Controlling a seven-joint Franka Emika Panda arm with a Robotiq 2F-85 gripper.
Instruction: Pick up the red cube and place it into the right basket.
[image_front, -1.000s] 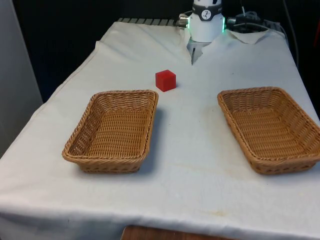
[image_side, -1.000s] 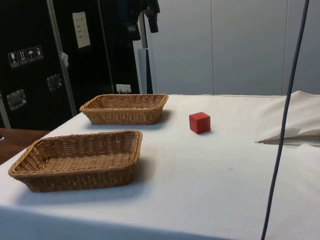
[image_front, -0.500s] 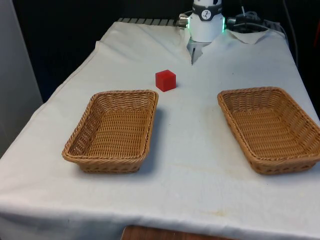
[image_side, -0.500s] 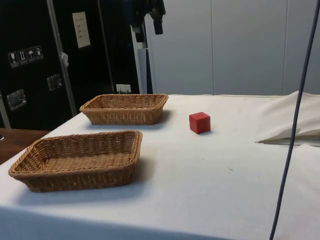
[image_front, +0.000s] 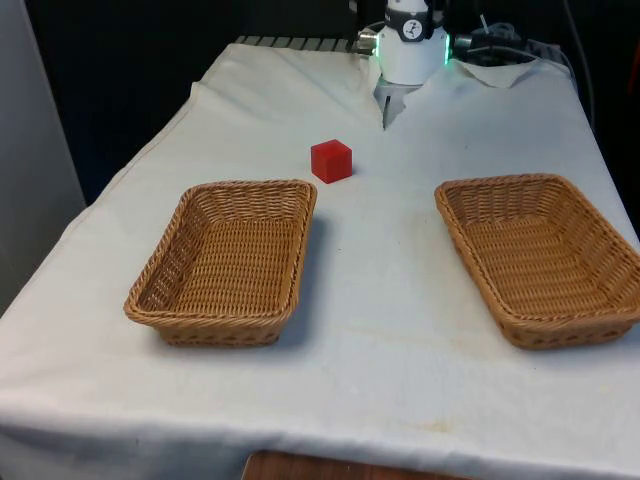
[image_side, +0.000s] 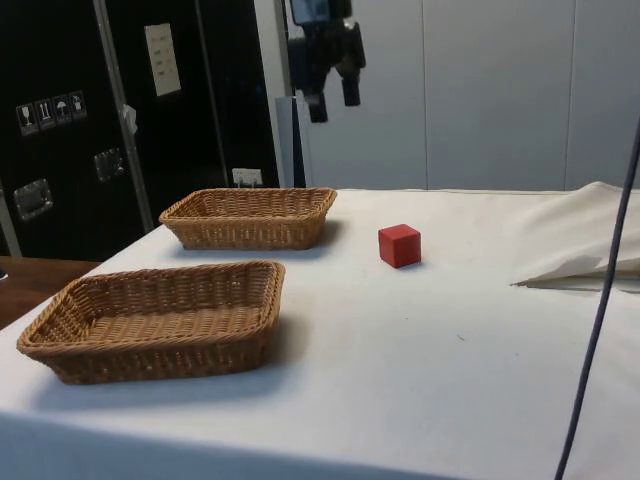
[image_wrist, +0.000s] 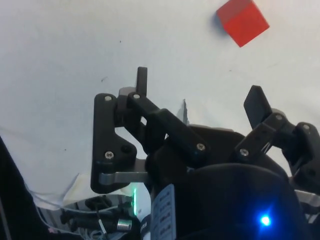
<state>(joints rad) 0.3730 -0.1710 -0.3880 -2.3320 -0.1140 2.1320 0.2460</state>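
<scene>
One red cube (image_side: 400, 245) rests on the cloth well below the raised, spread-fingered, empty gripper (image_side: 333, 100).

Two baskets sit on the table (image_front: 400, 300) — one (image_front: 228, 260) at frame left, one (image_front: 540, 255) at frame right. The cube (image_front: 331, 160) lies above and between them, nearer the left one.
</scene>
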